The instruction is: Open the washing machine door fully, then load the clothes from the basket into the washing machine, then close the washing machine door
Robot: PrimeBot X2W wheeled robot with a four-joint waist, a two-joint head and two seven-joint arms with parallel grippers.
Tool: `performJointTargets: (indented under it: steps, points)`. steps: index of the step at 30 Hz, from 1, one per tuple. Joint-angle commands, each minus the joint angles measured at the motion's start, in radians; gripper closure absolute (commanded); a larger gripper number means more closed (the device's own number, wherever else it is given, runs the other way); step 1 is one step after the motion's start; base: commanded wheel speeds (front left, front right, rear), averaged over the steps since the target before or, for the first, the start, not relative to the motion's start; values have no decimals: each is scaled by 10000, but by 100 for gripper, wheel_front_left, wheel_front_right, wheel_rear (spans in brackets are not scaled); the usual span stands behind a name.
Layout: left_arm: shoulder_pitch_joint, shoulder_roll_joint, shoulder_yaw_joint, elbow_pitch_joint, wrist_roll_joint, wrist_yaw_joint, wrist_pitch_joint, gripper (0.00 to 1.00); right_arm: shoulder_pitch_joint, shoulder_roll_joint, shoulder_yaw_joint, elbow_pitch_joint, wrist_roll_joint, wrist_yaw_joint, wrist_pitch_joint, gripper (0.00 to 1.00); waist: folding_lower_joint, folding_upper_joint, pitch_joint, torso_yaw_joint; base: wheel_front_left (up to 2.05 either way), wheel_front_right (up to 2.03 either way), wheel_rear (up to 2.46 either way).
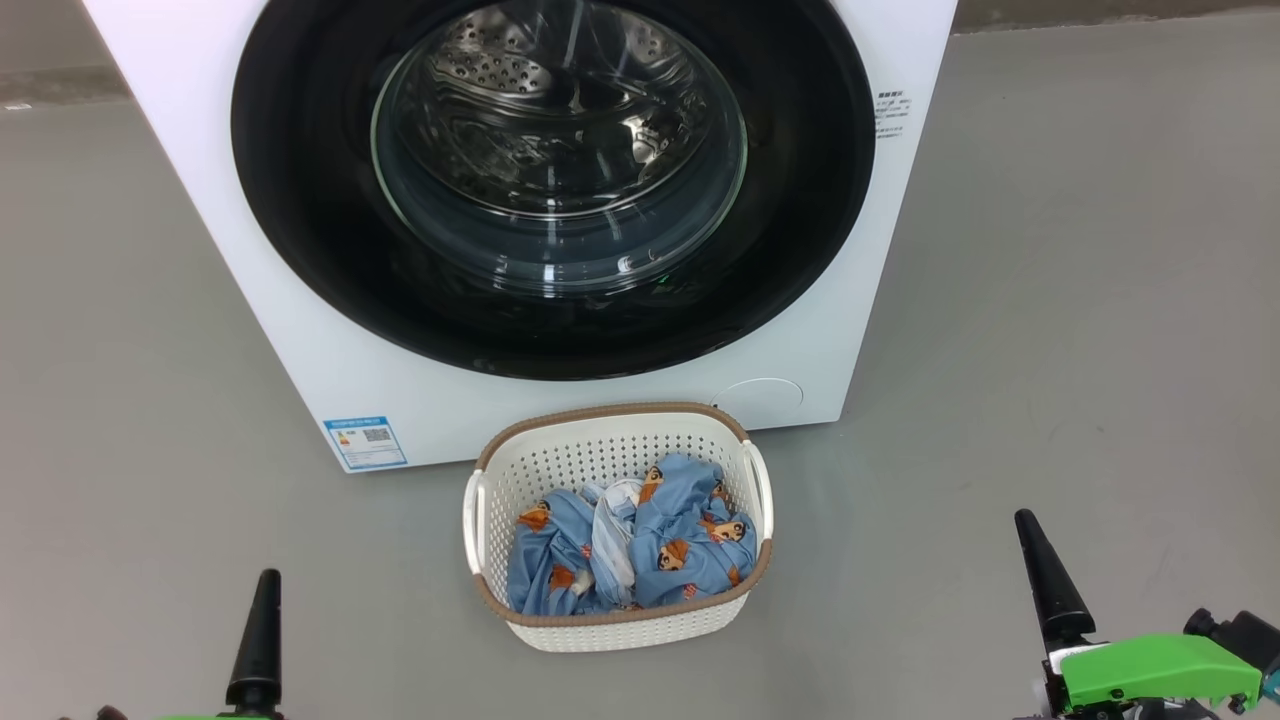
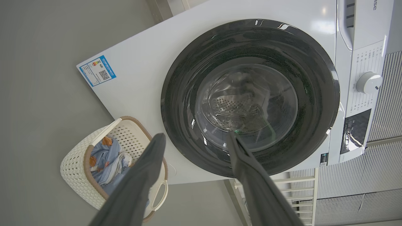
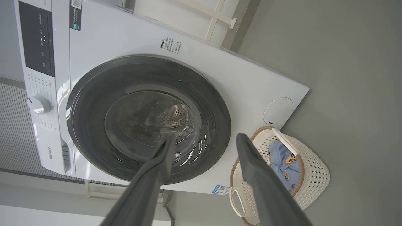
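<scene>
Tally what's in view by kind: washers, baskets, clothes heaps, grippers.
Washer: 1
Basket: 1
Clothes heap: 1
Grippers: 2, left gripper and right gripper
Total: 5

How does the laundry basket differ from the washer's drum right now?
The basket is cream plastic; the drum is shiny steel. The basket holds the blue printed clothes; the drum looks empty. The basket stands open on the floor; the drum sits behind the shut washing machine door. Both are perforated.
</scene>
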Motion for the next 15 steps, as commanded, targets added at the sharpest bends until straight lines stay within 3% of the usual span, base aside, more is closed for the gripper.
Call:
performJointTargets:
  steps: [1,15]
  points:
    - [-457,271,27,-351,414,-37,-126,0,-471,-172,119,-297,-439,-4,-149,0,-1,0,-3,-2,0,0,0]
    - [-388,478,-262,-613,2183,-49,-512,0,-626,-304,414,-263,-2266,-5,-529,0,-1,0,-15,-24,0,0,0]
